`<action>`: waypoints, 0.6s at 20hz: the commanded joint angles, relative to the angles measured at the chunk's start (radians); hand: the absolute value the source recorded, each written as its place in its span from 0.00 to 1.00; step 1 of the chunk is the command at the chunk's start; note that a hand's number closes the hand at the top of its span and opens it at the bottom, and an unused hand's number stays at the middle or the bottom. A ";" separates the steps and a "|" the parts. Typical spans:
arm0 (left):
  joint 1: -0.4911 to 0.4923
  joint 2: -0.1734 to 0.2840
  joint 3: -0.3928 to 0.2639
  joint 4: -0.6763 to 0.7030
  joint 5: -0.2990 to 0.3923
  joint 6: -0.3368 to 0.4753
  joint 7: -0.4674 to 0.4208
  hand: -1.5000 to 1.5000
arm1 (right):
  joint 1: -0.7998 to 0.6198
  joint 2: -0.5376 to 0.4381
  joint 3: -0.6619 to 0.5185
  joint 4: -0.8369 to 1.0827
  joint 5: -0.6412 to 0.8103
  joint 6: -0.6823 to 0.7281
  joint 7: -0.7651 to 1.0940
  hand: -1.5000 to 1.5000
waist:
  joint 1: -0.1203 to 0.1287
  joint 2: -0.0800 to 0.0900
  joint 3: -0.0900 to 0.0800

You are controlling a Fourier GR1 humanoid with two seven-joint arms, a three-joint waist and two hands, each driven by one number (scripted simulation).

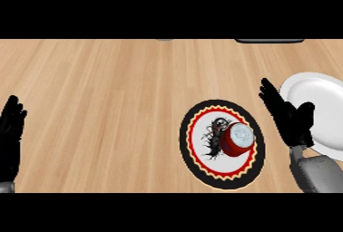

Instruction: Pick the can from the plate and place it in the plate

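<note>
I see red can on patterned plate, right of its centre, silver top tilted up. My right hand hovers just right of can, between patterned plate and white plate, fingers straight, holding nothing, not touching can. My left hand rests open at left edge of wooden desk, fingers up.

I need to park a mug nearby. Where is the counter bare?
Bare wood lies between the left hand and the patterned plate, and above it. Crowded: the can, right hand and white plate sit close together.
</note>
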State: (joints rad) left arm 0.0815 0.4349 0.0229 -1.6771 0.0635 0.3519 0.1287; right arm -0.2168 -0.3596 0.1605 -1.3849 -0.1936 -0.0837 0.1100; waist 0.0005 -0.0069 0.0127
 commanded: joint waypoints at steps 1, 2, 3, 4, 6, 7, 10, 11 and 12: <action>-0.024 0.023 0.035 0.016 0.028 -0.068 -0.002 0.50 | 0.017 -0.016 -0.040 -0.035 -0.070 0.123 -0.059 1.00 | -0.001 0.006 -0.013; -0.018 0.000 -0.018 0.010 0.031 -0.084 -0.009 0.50 | -0.069 -0.016 -0.029 -0.003 -0.106 0.182 -0.036 1.00 | 0.006 0.008 -0.012; -0.115 0.001 -0.026 0.071 0.041 -0.092 0.032 0.50 | -0.091 -0.016 -0.029 0.008 -0.137 0.248 -0.098 1.00 | -0.007 0.014 -0.012; -0.075 -0.019 -0.058 0.044 0.050 -0.111 0.021 0.50 | -0.135 -0.039 -0.047 -0.027 -0.202 0.326 -0.083 1.00 | 0.000 0.013 -0.011; -0.139 -0.053 -0.097 0.092 0.074 -0.143 0.038 0.50 | -0.194 -0.043 -0.037 -0.030 -0.261 0.448 -0.126 1.00 | -0.012 0.022 -0.011; -0.070 -0.048 -0.092 0.070 0.061 -0.125 0.033 0.50 | -0.223 -0.290 0.025 -0.102 0.158 0.298 -0.167 1.00 | -0.022 -0.014 -0.042; -0.100 -0.076 -0.085 0.138 0.129 -0.191 0.002 0.50 | -0.075 -0.043 -0.139 0.037 -0.024 0.137 -0.383 0.00 | -0.021 0.020 -0.010; -0.129 -0.067 -0.097 0.130 0.127 -0.205 0.035 0.50 | -0.034 -0.030 -0.144 0.057 -0.059 0.194 -0.474 0.00 | -0.022 0.018 -0.009; -0.183 -0.098 -0.107 0.150 0.117 -0.169 0.077 0.50 | 0.020 -0.061 -0.146 0.100 -0.074 0.284 -0.556 0.00 | -0.028 0.019 -0.009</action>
State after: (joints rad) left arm -0.0310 0.3712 -0.0649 -1.5718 0.1588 0.1964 0.1635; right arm -0.2948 -0.4476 0.0730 -1.3675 -0.2181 0.1434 -0.2254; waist -0.0194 0.0056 -0.0011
